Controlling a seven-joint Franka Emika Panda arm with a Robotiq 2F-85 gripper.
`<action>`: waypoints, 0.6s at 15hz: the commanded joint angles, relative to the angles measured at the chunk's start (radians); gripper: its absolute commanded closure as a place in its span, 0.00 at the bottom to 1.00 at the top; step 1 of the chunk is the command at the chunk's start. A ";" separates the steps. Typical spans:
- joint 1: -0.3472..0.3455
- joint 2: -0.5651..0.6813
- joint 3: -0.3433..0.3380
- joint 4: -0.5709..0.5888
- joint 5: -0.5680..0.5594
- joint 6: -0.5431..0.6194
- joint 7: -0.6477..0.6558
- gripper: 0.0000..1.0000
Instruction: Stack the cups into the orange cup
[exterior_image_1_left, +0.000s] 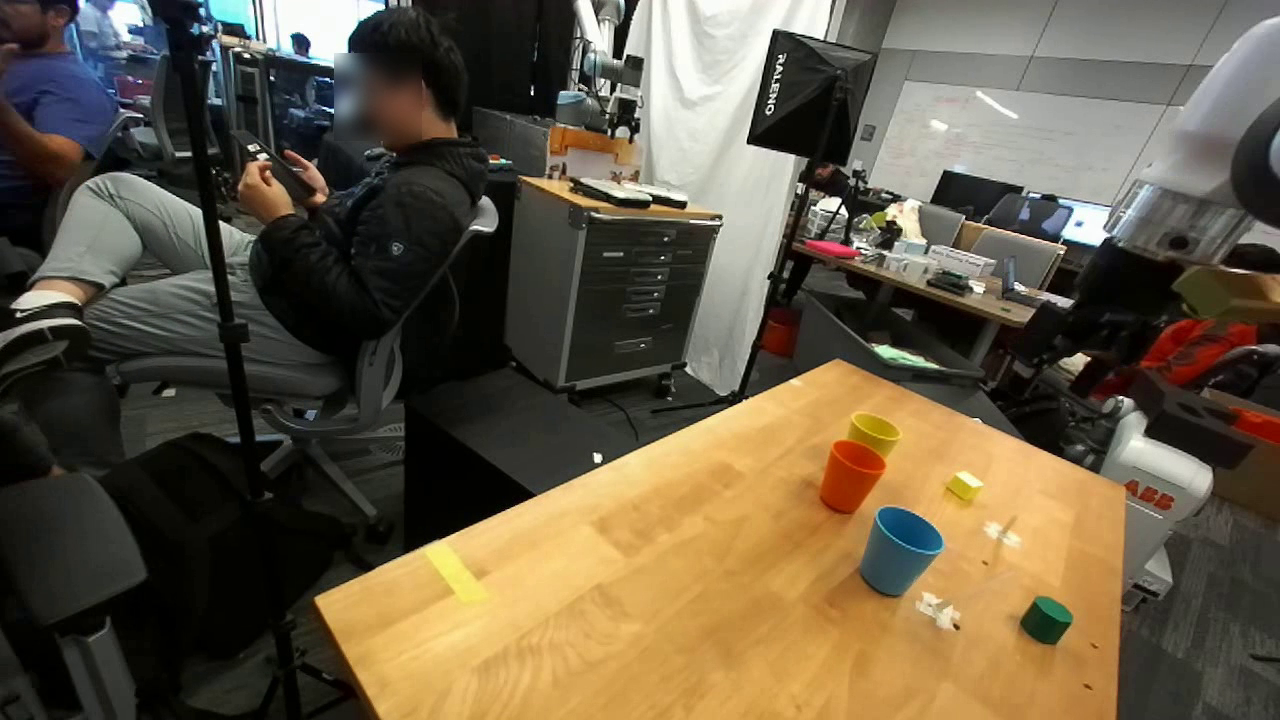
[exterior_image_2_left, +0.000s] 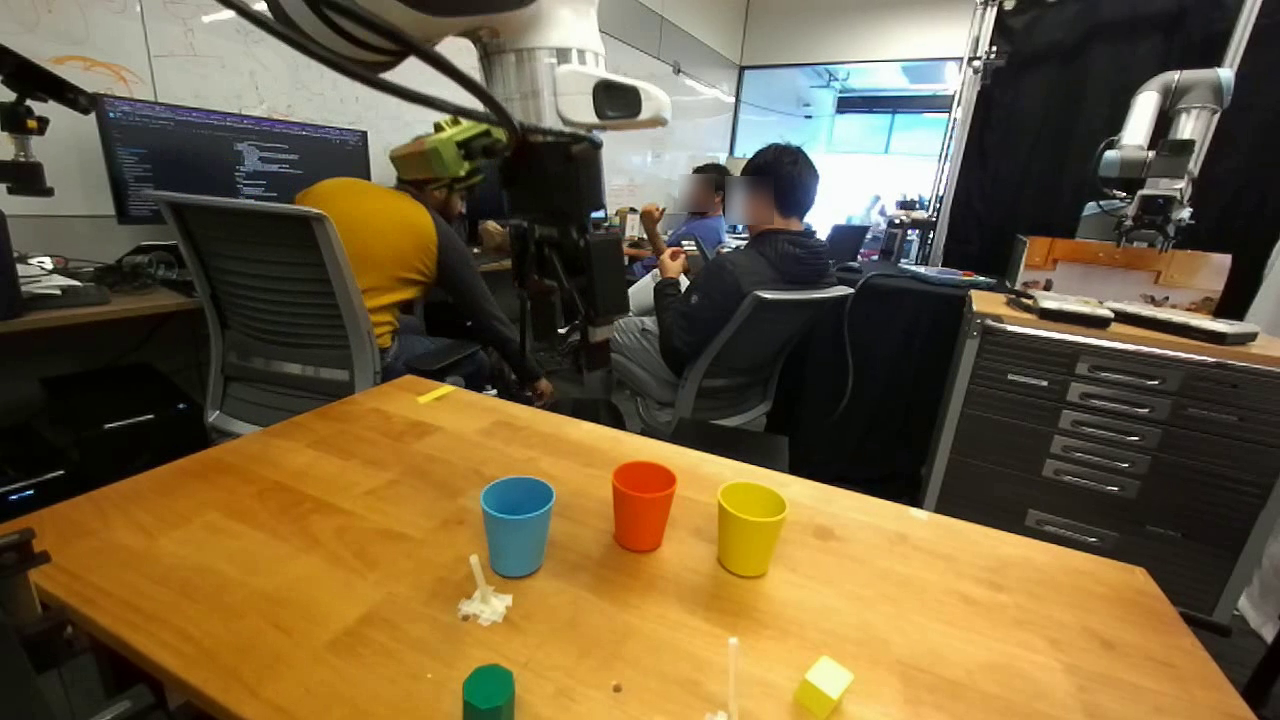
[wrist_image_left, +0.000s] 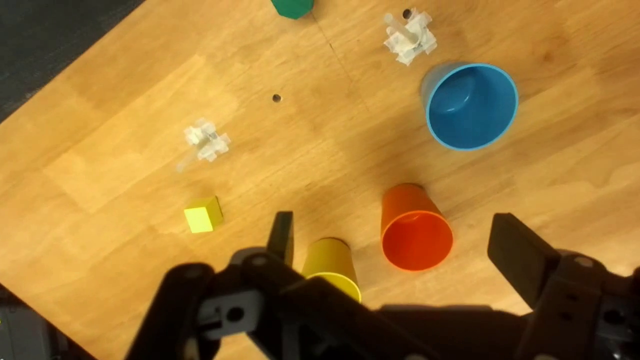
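Arm (exterior_image_2_left: 525, 85) aloft, jaws wide apart, seemingly downturned.

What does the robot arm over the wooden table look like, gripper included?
The smooth, rounded white robot arm has a shiny silver collar, black cables and a blocky yellow-green attachment. Its black gripper has two blocky dark fingertips and a grey plate with a round dark hole.

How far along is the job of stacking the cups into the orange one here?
Done: no stacking yet; the orange cup stands upright, and the wrist view shows nothing inside it.
In hand: nothing; the claw is open and holds no cup.
Left: both the blue cup and the yellow cup, standing separately on the table, have yet to go in.
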 joint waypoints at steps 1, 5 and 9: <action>0.038 0.132 -0.025 0.083 0.035 0.008 -0.001 0.00; 0.058 0.219 -0.019 0.109 0.065 0.012 -0.026 0.00; 0.089 0.278 -0.026 0.133 0.049 0.014 -0.012 0.00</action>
